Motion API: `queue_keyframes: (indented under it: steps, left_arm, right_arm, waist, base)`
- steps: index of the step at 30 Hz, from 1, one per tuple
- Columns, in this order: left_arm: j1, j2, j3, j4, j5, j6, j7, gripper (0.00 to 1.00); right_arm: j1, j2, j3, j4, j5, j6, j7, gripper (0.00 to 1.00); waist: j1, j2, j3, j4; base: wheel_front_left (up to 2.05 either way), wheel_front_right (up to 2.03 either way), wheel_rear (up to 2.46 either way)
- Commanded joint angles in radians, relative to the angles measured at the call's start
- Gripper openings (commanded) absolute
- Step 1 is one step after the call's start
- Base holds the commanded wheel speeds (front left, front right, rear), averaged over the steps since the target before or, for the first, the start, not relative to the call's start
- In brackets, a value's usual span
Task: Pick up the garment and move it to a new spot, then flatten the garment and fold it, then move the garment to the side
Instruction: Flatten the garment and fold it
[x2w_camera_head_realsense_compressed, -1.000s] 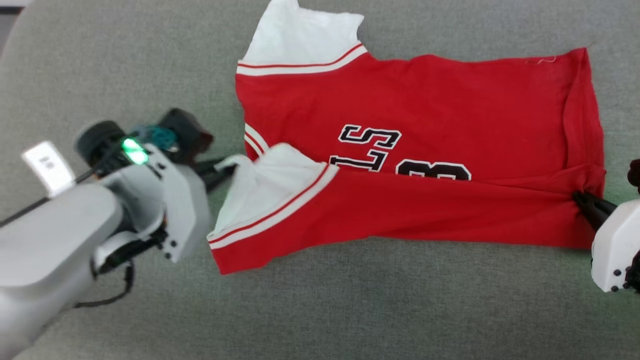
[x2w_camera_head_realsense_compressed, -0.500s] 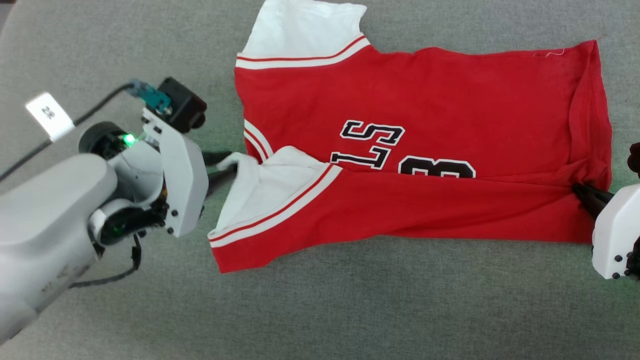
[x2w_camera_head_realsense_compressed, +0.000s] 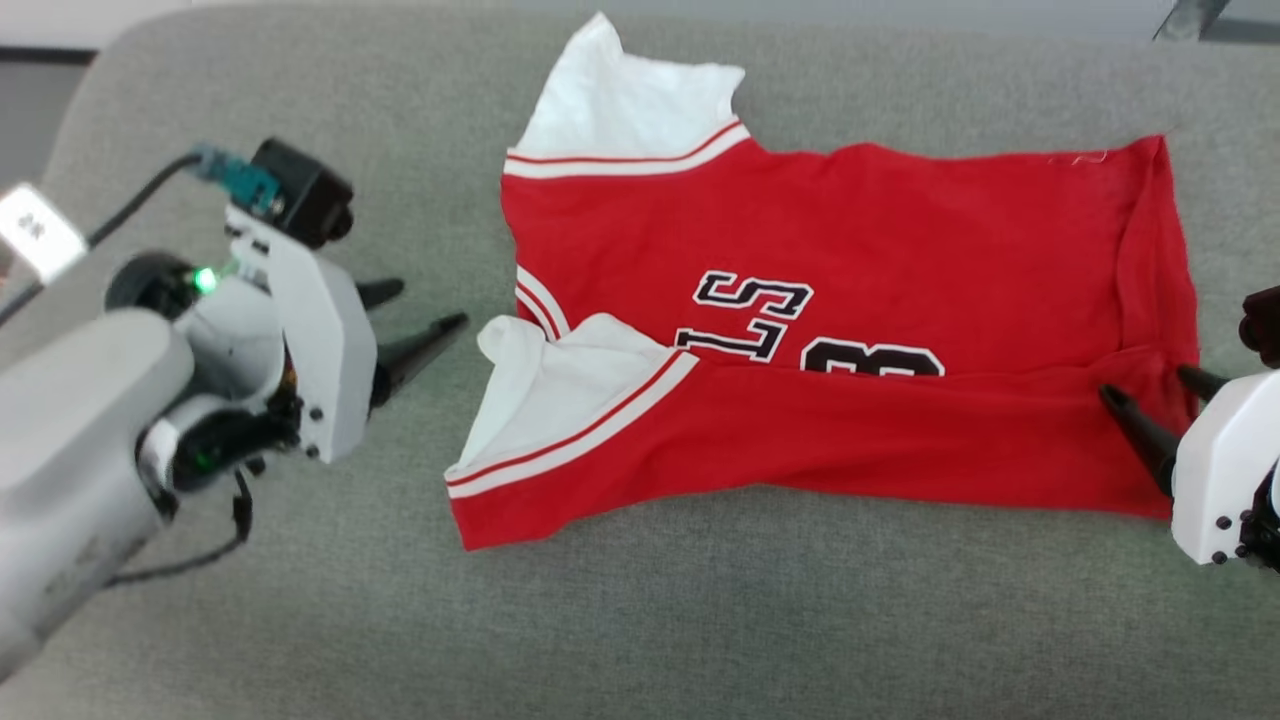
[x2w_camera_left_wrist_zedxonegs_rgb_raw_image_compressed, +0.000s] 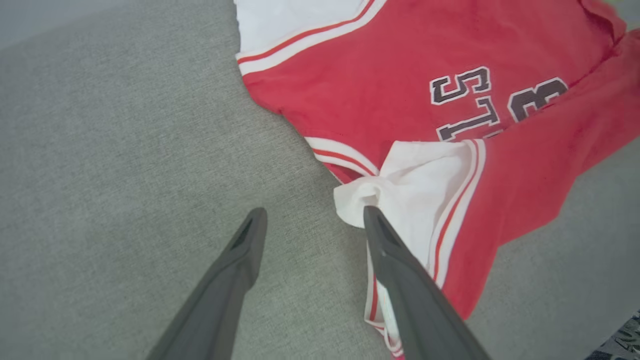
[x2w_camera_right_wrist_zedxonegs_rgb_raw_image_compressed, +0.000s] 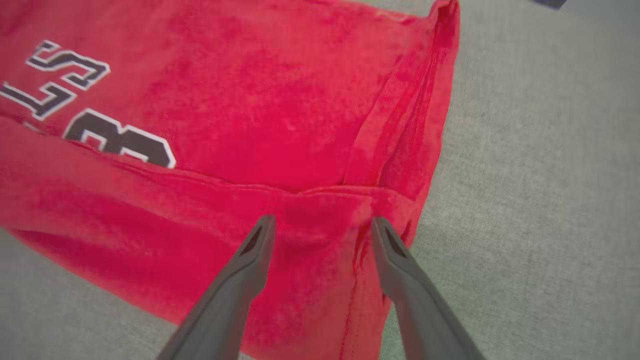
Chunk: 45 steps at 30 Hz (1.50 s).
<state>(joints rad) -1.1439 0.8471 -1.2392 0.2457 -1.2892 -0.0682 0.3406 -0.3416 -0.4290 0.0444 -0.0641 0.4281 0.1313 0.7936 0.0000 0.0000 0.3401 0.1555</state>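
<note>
Both pairs of jaws stand wide open and hold nothing. The left gripper (x2w_camera_head_realsense_compressed: 430, 305), at the left of the head view, points toward the bunched tip of a white sleeve (x2w_camera_head_realsense_compressed: 540, 380). The right gripper (x2w_camera_head_realsense_compressed: 1145, 382), at the lower right edge, has its fingers spread over the red hem corner, one on each side of a small pucker.

The garment (x2w_camera_head_realsense_compressed: 830, 230) lies across the middle of a grey upholstered surface (x2w_camera_head_realsense_compressed: 700, 620). Its near long edge is folded over, covering the lower half of the black lettering (x2w_camera_head_realsense_compressed: 800, 325).

We judge it light, soft and limp: likely to sag and crease, unlikely to slip. The best holds look like pinches at edges, a hem corner and a sleeve seam, taken together to keep the cloth taut.

The head view gives the whole outline, including the far sleeve (x2w_camera_head_realsense_compressed: 630, 100) at the top. The left wrist view shows one fingertip right at the sleeve's curled edge; we cannot tell if it touches. The right wrist view shows the doubled hem and the crease running into it.
</note>
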Motion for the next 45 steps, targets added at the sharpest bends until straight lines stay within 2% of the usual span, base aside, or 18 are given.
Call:
queue_keyframes:
  steps: [1, 6, 13, 19, 23, 26, 28, 34, 38, 43, 45]
  left_arm:
    - [0.019, 0.001, 0.005, -0.018, -0.006, 0.017, -0.01, 1.0]
    - [0.102, 0.034, 0.034, -0.119, -0.053, 0.105, -0.091, 1.0]
    - [0.246, 0.089, 0.072, -0.259, -0.11, 0.235, -0.24, 1.0]
    - [0.342, 0.134, 0.1, -0.331, -0.172, 0.334, -0.315, 1.0]
    - [0.374, 0.165, 0.111, -0.362, -0.231, 0.377, -0.298, 1.0]
    - [0.383, 0.18, 0.117, -0.373, -0.28, 0.406, -0.258, 1.0]
    - [0.384, 0.183, 0.113, -0.376, -0.294, 0.414, -0.235, 1.0]
    - [0.359, 0.201, 0.1, -0.355, -0.377, 0.501, -0.086, 1.0]
    - [0.348, 0.19, 0.081, -0.329, -0.411, 0.554, 0.0, 1.0]
    - [0.338, 0.166, 0.052, -0.26, -0.415, 0.579, 0.064, 1.0]
    - [0.331, 0.151, 0.043, -0.227, -0.412, 0.574, 0.085, 1.0]
  right_arm:
    - [0.014, 0.0, -0.001, -0.01, -0.002, -0.001, -0.017, 1.0]
    - [0.051, -0.032, 0.025, -0.065, -0.023, -0.001, -0.166, 1.0]
    - [0.115, -0.05, 0.046, -0.099, -0.117, -0.001, -0.514, 1.0]
    - [0.183, 0.001, 0.015, -0.094, -0.248, -0.001, -0.809, 1.0]
    - [0.23, 0.07, -0.026, -0.077, -0.302, -0.001, -0.931, 1.0]
    - [0.254, 0.122, -0.059, -0.064, -0.316, -0.001, -0.969, 1.0]
    - [0.258, 0.134, -0.067, -0.062, -0.317, -0.001, -0.975, 1.0]
    - [0.254, 0.176, -0.095, -0.061, -0.327, -0.001, -0.985, 1.0]
    - [0.247, 0.19, -0.107, -0.068, -0.321, -0.001, -0.985, 1.0]
    - [0.236, 0.201, -0.108, -0.068, -0.315, -0.001, -0.985, 1.0]
    - [0.233, 0.206, -0.111, -0.067, -0.31, -0.001, -0.985, 1.0]
  waist:
    - [0.0, 0.0, -0.035, 0.0]
    - [0.0, 0.0, -0.095, -0.006]
    - [0.0, 0.0, -0.166, -0.029]
    - [0.0, 0.0, -0.179, -0.065]
    - [0.0, 0.0, -0.17, -0.099]
    - [0.0, 0.0, -0.162, -0.127]
    - [0.0, 0.0, -0.158, -0.136]
    - [0.0, 0.0, -0.138, -0.186]
    - [0.0, 0.0, -0.12, -0.21]
    - [0.0, 0.0, -0.098, -0.227]
    - [0.0, 0.0, -0.093, -0.23]
  base:
    - [0.0, 0.0, 0.0]
    - [0.0, 0.0, 0.0]
    - [0.0, 0.0, 0.0]
    - [0.0, 0.0, 0.0]
    - [0.0, 0.0, 0.0]
    - [0.0, 0.0, 0.0]
    - [0.0, 0.0, 0.0]
    - [0.0, 0.0, 0.0]
    - [0.0, 0.0, 0.0]
    - [0.0, 0.0, 0.0]
    - [0.0, 0.0, 0.0]
